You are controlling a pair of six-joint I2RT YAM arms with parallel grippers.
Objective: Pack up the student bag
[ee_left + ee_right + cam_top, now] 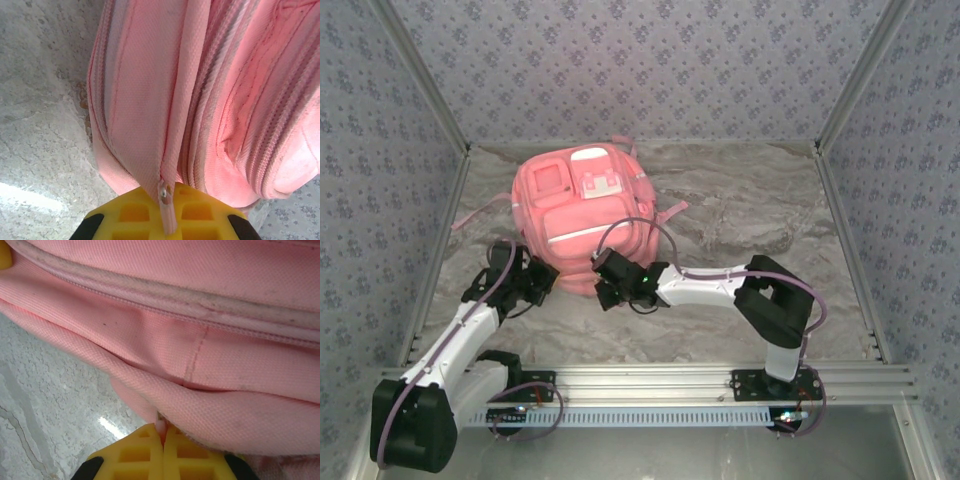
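Observation:
The student bag (585, 215) is a large pink backpack lying on the marble table with its front pockets up. My left gripper (542, 280) is at its near-left edge. In the left wrist view the bag (210, 100) hangs close ahead, and my left gripper (167, 210) is shut on a pink zipper pull tab (168, 216) below a small metal slider (162, 192). My right gripper (608, 285) is at the bag's near edge. In the right wrist view the bag (200, 315) looms above my right gripper (162, 437), which is shut on another pink pull tab (160, 427).
The marble tabletop (750, 210) lies open to the right of the bag. Patterned walls (640, 70) close in the back and both sides. Pink straps trail out at the bag's left (472, 214) and right (670, 210). An aluminium rail (670, 380) runs along the near edge.

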